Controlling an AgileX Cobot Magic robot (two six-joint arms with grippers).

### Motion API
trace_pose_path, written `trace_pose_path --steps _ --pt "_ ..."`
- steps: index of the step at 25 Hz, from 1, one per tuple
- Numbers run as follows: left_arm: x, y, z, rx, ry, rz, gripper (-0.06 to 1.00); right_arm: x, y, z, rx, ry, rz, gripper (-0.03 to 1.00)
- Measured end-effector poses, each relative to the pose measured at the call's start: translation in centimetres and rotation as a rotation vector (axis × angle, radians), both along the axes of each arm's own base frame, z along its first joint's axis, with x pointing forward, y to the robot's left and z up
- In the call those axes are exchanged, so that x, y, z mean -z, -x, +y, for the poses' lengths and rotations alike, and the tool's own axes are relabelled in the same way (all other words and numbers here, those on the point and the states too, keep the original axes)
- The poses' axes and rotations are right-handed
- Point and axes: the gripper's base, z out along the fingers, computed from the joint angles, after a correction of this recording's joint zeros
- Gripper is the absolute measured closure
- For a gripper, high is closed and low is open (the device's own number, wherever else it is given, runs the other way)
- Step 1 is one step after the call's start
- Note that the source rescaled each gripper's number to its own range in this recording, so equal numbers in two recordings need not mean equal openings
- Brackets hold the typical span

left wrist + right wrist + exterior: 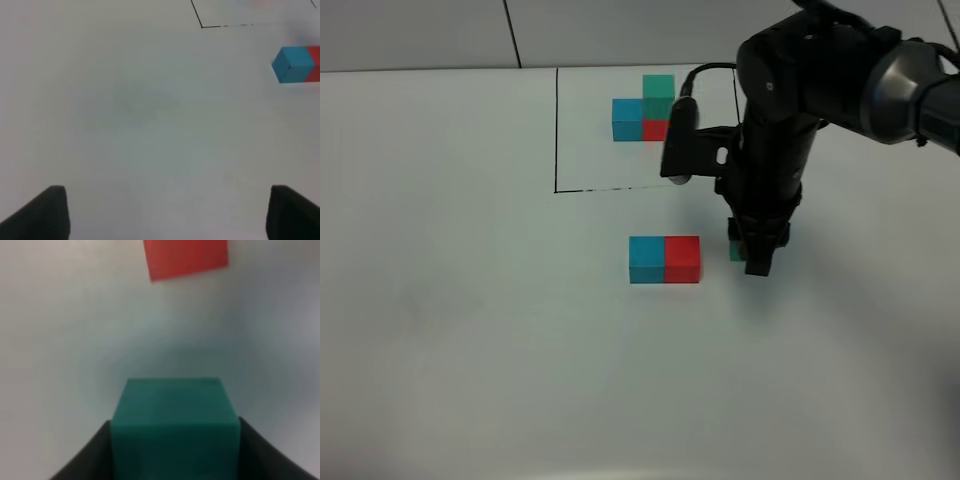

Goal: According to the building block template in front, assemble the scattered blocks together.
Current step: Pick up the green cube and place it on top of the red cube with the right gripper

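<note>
Exterior high, right of centre: green block clenched in the right gripper, well above the table, just right of the red block and apart from it. Held there, probably, for joining to red beside the blue block, as in the template at upper centre; stacked or behind, cannot tell. In right wrist, a plain teal-green cube, flat-faced, squarely between dark fingers. Left gripper spread wide, empty.

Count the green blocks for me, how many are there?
2. The template green block sits at the back, within the black outline. The held green block is in the right gripper. The arm could hide more.
</note>
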Motion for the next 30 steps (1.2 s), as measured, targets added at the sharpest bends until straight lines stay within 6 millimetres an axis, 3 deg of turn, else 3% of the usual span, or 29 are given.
trace_pose_path --steps 8,14,19,30 --pt "0.0 0.0 0.0 0.000 0.000 0.000 -0.03 1.8 -0.5 2.4 -0.078 0.019 0.028 0.95" --pt "0.0 0.0 0.0 0.000 0.000 0.000 -0.03 1.3 -1.9 4.0 -0.049 -0.027 0.033 0.95" --pt "0.0 0.0 0.0 0.000 0.000 0.000 -0.03 1.2 -2.4 4.4 -0.013 -0.042 0.020 0.95" --pt "0.0 0.0 0.0 0.000 0.000 0.000 -0.03 3.0 -2.5 5.1 0.003 -0.078 0.073 0.95"
